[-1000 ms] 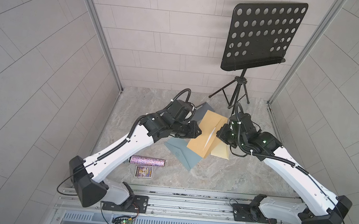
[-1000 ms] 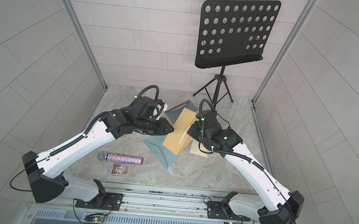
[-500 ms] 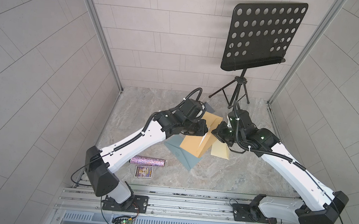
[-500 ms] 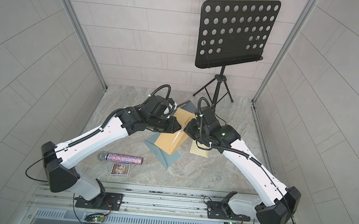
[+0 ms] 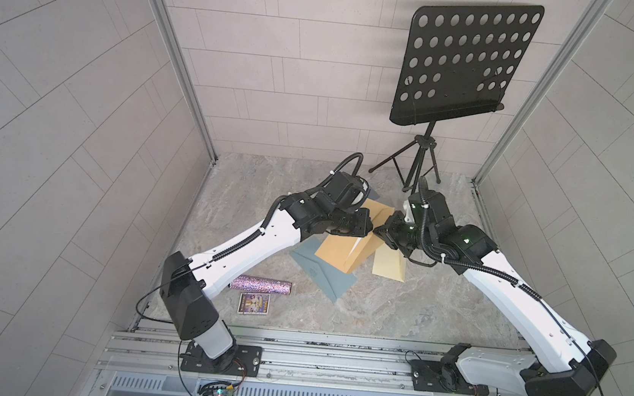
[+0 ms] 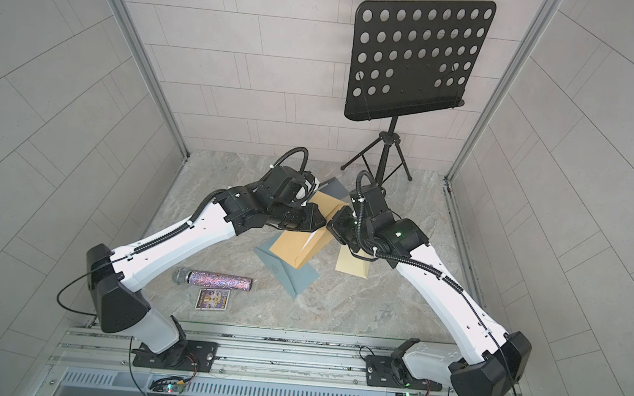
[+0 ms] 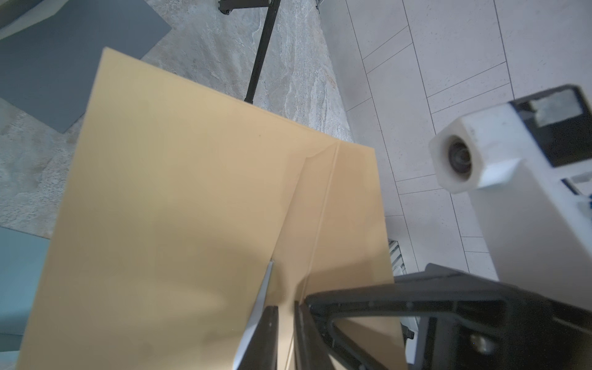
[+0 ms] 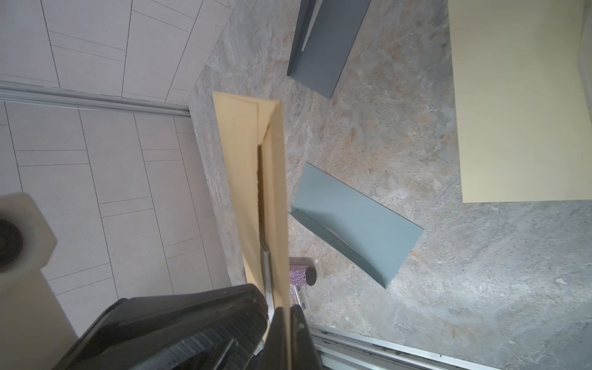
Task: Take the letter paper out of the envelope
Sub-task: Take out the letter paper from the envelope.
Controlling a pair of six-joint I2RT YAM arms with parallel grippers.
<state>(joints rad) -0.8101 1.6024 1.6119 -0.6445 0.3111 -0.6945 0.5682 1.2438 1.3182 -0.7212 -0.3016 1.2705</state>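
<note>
You see a tan envelope, white paper, a teal envelope, a pale yellow envelope, a purple glitter-speckled microphone and a black music stand dotted with holes.

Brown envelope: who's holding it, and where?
The right end effector and left end effector both pinch the brown envelope at its open edge, where white letter paper peeks out.

Only a white sliver of the letter paper shows at the brown envelope mouth; the rest hides inside it.
</note>
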